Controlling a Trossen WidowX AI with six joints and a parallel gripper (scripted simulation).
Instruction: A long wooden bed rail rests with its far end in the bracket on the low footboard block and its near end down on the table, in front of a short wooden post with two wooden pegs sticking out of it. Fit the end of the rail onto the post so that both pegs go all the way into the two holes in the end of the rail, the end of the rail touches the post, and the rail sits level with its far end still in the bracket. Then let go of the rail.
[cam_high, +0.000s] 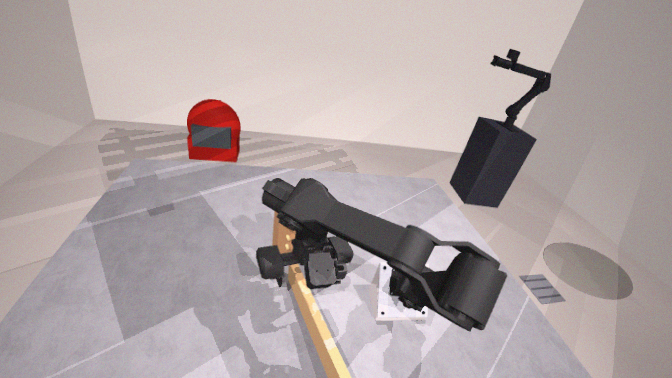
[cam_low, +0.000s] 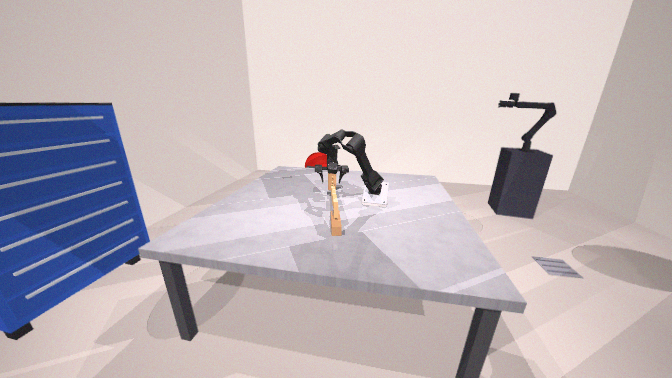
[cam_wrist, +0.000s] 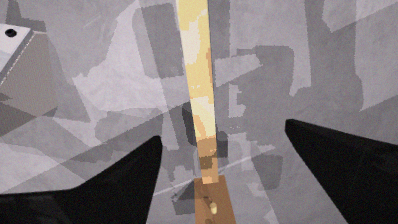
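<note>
1. In the top view, the post (cam_high: 276, 231) (cam_low: 331, 181) (cam_wrist: 212, 197) is partly covered by the arm (cam_high: 370, 222) (cam_low: 365, 160).
2. The rail (cam_high: 320, 330) (cam_low: 334, 200) (cam_wrist: 200, 80) is cut off by the lower edge there and by the wrist view's upper edge.
3. In the wrist view, the post is cropped below.
4. Rail-end holes cannot be made out in the exterior view.

Bright, grainy, with patchy overlapping shadows

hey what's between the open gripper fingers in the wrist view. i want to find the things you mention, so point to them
The rail (cam_high: 320, 325) (cam_low: 335, 202) (cam_wrist: 199, 75) runs through the gap between the fingers, gripped by neither.
</note>
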